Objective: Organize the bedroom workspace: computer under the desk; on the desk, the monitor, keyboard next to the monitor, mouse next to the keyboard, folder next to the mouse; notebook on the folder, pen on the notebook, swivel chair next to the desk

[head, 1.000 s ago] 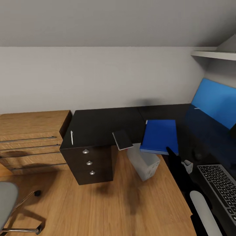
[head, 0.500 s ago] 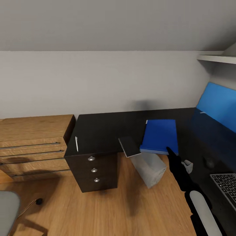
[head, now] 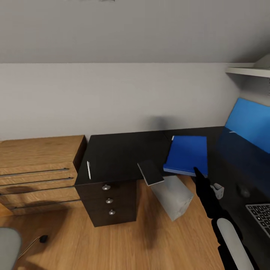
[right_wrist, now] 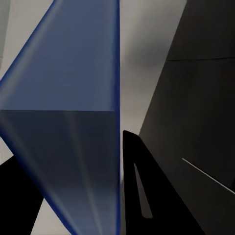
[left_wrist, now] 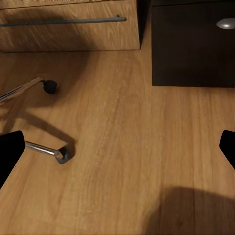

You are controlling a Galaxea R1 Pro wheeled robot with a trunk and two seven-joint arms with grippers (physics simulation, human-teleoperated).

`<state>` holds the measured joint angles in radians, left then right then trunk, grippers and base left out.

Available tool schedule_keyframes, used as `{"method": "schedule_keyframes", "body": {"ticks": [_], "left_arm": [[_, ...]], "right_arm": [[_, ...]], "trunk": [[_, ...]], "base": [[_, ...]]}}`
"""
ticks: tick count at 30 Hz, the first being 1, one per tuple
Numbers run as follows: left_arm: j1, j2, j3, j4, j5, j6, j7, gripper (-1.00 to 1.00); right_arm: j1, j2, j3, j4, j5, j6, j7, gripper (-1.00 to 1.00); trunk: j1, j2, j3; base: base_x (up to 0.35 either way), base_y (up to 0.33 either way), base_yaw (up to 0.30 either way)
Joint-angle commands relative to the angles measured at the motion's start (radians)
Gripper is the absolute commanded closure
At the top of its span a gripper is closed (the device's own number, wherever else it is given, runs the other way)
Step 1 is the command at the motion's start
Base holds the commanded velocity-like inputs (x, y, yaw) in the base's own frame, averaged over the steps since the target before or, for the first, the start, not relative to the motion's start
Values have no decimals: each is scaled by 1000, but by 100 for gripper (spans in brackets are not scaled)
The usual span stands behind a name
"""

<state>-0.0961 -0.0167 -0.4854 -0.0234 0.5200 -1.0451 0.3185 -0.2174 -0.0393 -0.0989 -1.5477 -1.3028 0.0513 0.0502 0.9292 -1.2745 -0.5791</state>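
Attic bedroom: sloped grey ceiling, pale wall, wood plank floor (head: 123, 240). The glossy black L-shaped surface (head: 120, 153) occupies the centre and right of the head view, with its black drawer unit (head: 109, 202) beneath the left end, three round silver knobs on its front.

The blue folder (head: 186, 154) is held above the surface by the right end effector, at about 4 o'clock from centre of the head view. The dark notebook (head: 150, 172) sits just at 8 o'clock of the folder, tilted and overhanging the front edge. The white pen (head: 89, 170) lies near the left end, above the drawers. The mouse (head: 244, 192) rests at 4 o'clock of the folder, well apart from it; a corner of the keyboard (head: 260, 217) shows at 5 o'clock of the mouse.

The light grey computer (head: 173, 197) stands tilted on the floor, partly under the surface, below the notebook. A light-wood dresser (head: 37, 172) stands at 9 o'clock of the drawer unit. The swivel chair (head: 8, 245) shows by its grey seat at 8 o'clock; its chrome legs and caster appear in the left wrist view.

Right end effector (head: 196, 171): dark tip at the folder's near edge, holding the folder. Left end effector (left_wrist: 117, 147): fingers spread wide apart over bare floor, holding nothing.
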Motion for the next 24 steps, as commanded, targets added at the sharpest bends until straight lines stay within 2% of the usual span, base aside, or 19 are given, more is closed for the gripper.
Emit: {"method": "schedule_keyframes", "body": {"ticks": [1,9,17,21,24], "left_arm": [[-1,0,-9,0,5,-2,5,-100],[-1,0,-8,0,5,-2,8,-100],[-1,0,-8,0,5,-2,8,-100],[-1,0,-8,0,5,-2,8,-100],[-1,0,-8,0,5,-2,7,-100]], "right_arm": [[0,0,-1,0,-10,5,3,100],[0,1,-2,1,-10,3,0,100],[0,1,-4,5,-9,4,-4,100],[-2,0,-20,41,-9,-3,-4,100],[-8,0,-32,105,-9,-33,-3,100]], "trunk": [[0,0,1],[0,0,12],[0,0,14],[0,0,12],[0,0,10]], "base": [[0,0,0],[0,0,0],[0,0,-17],[0,0,-193],[0,0,-223]]}}
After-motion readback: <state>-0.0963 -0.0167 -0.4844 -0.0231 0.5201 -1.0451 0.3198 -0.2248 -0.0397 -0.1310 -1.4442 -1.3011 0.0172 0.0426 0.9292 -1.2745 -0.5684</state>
